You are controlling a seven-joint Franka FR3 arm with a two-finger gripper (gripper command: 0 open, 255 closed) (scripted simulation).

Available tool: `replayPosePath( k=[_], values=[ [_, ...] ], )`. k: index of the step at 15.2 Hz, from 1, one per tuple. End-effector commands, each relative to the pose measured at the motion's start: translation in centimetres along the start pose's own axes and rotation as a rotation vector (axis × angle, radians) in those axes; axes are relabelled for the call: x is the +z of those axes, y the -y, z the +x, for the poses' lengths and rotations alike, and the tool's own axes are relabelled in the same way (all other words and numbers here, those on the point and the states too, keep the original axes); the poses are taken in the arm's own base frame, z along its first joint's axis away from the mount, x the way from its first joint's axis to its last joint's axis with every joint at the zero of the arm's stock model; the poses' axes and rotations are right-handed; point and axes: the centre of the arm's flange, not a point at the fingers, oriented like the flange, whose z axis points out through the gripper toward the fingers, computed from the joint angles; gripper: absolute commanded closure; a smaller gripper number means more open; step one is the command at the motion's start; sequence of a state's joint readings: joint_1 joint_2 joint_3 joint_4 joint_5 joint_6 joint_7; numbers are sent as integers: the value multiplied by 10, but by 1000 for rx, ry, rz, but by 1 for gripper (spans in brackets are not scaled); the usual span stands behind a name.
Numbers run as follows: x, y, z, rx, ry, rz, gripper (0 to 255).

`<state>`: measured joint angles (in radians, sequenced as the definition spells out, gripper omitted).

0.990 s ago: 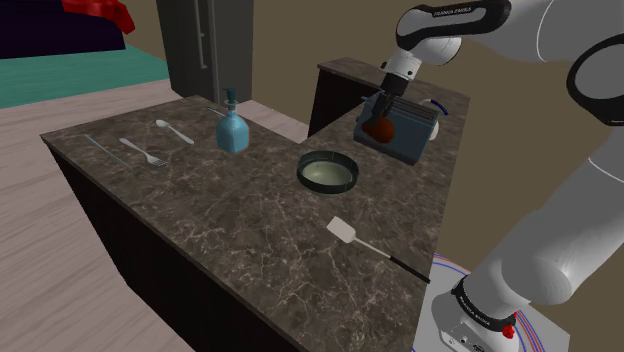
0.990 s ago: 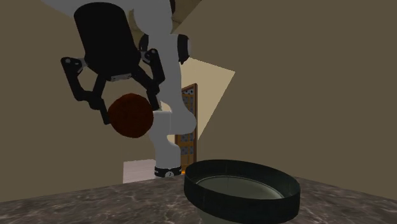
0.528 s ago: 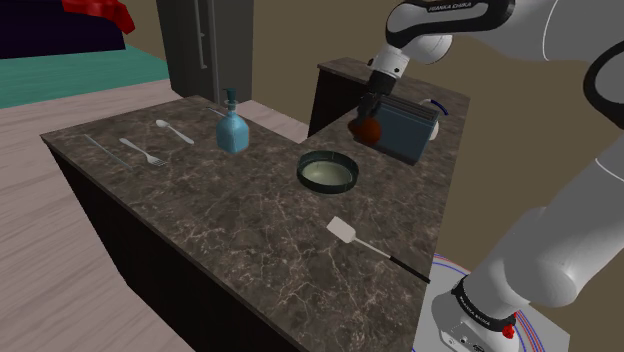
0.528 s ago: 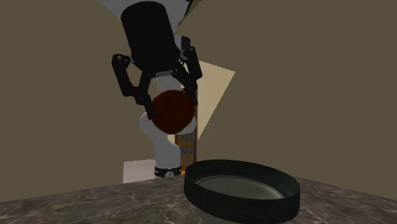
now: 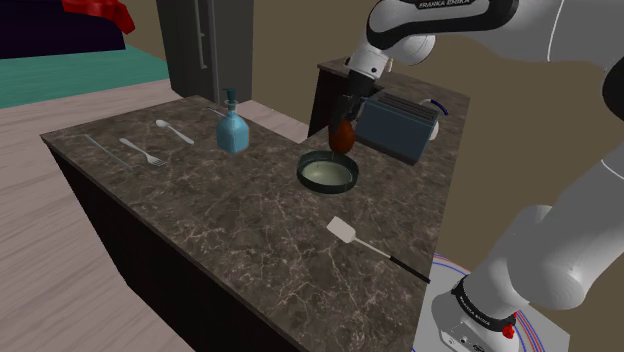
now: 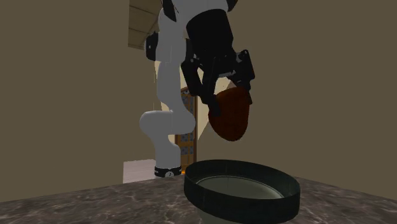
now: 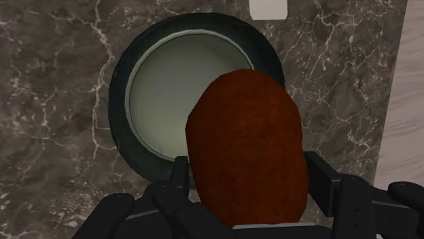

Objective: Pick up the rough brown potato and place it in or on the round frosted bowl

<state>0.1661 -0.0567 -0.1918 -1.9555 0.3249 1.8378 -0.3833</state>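
Claw (image 6: 230, 102) clamped on reddish-brown potato (image 6: 230, 121), hanging above dark-rimmed bowl (image 6: 242, 191), apparently nearer its rim than middle

The potato (image 7: 244, 146) is rust-brown, the claw (image 7: 249, 178) black, the bowl (image 7: 122, 129) dark-rimmed, the counter (image 5: 200, 200) dark, white-veined.

The dark, white-veined marble counter (image 5: 220, 215) carries a round dark-rimmed bowl (image 5: 326, 188) with a pale inside. In the shoulder view, a white-headed spatula (image 5: 345, 233) with a thin black handle lies near the bowl, toward the lower right. A blue pump bottle (image 5: 232, 131) stands to the bowl's left. Farther left lie a silver spoon (image 5: 174, 131) and a silver fork (image 5: 144, 152). A blue-grey box (image 5: 402, 130) sits just beyond the bowl, to its upper right.
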Motion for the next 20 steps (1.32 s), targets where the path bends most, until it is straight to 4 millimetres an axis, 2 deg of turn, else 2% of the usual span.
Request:
replayPosePath(
  k=[1,14,20],
  values=[
    [9,14,5,3,-1,0,255],
    [74,-8,2,3,-1,0,255],
    [76,-9,2,3,-1,0,255]
  ],
)
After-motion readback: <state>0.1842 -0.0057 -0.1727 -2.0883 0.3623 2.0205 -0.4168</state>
